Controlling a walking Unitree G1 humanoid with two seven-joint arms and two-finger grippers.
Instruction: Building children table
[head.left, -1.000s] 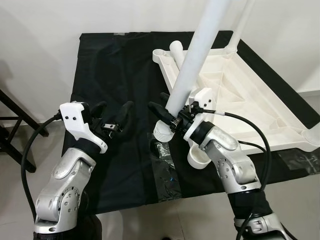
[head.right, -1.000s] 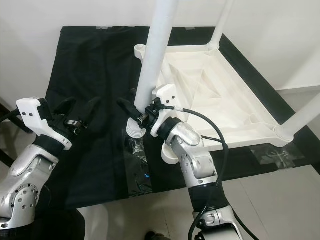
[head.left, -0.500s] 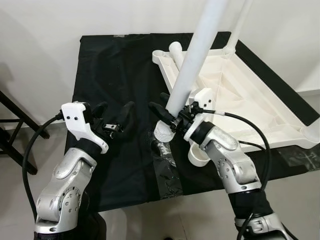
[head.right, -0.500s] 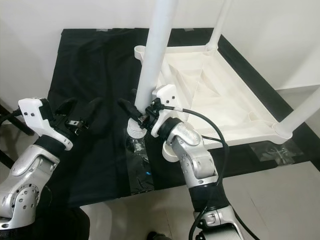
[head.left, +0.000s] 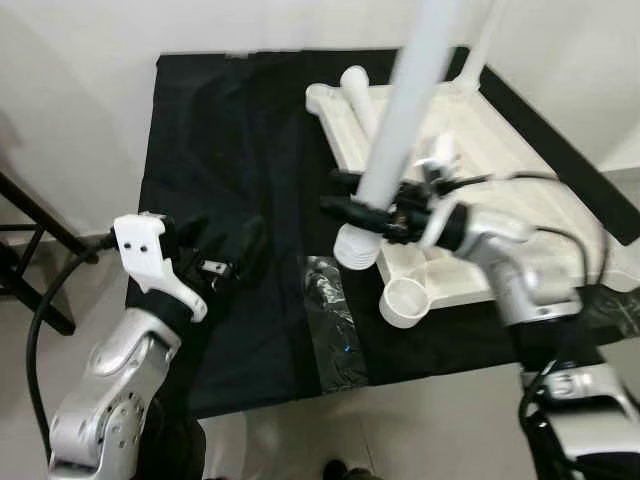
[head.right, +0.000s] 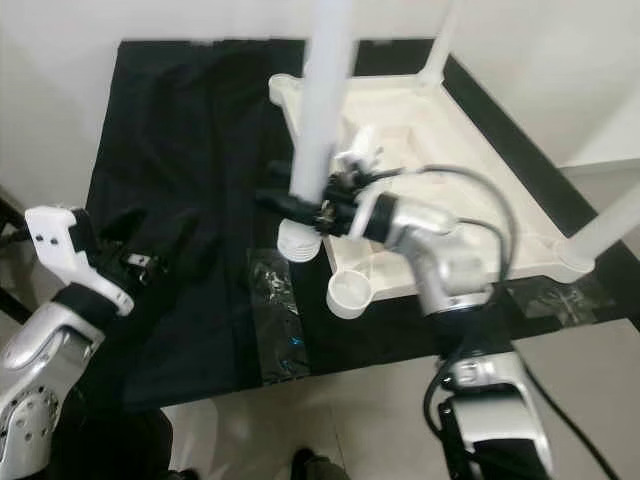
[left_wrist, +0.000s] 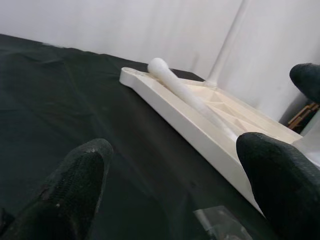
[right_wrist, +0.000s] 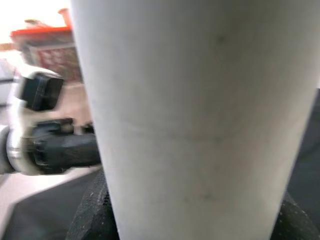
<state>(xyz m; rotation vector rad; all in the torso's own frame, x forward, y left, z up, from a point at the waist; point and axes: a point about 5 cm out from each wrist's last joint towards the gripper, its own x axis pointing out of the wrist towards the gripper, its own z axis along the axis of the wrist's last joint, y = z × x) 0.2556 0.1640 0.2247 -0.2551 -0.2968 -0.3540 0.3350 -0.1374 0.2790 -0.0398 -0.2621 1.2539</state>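
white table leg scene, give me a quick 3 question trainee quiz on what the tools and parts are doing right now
1. True or false: the right tool is closed on the upright white table leg.
2. Multiple choice: the left tool is (A) gripping the loose leg, (B) open over the black cloth holding nothing, (C) pressing on the tabletop.
3. Fill in: a second loose leg lies on the upside-down white ______, near its far left corner.

Key: 1 true. 2 B. 3 tabletop; the empty round socket at its near corner sits just below the held leg's ribbed end.
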